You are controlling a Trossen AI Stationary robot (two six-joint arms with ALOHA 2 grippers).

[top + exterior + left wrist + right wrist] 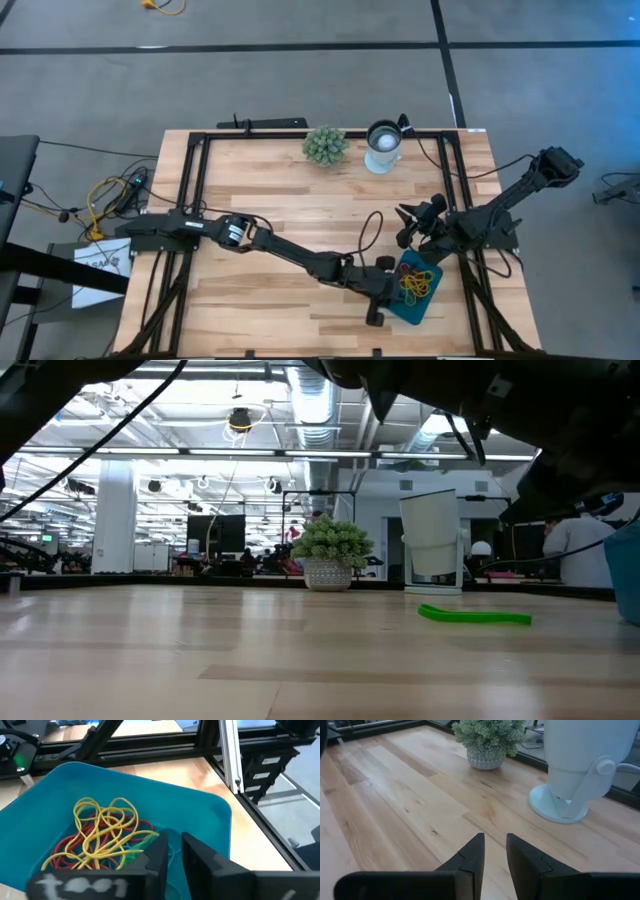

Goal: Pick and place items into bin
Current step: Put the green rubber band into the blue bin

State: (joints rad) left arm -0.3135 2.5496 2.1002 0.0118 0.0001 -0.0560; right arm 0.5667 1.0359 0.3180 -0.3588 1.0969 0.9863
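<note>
Teal bin (210, 815) | bands (100, 837) piled inside, just beside left tool (172, 855) | fingers slightly parted, holding nothing

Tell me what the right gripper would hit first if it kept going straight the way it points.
Probably the table top: the right gripper aims down at bare table just beside the white cup's base; depth is unclear, so it might slip past.

Place: an open-plan lab or workshop hall.
Ceiling: exposed ducts (310, 400) and strip lights are seen.
Far background: desks and a person (578, 550).
Surface: wooden surface (300, 190) framed in black rails.
</note>
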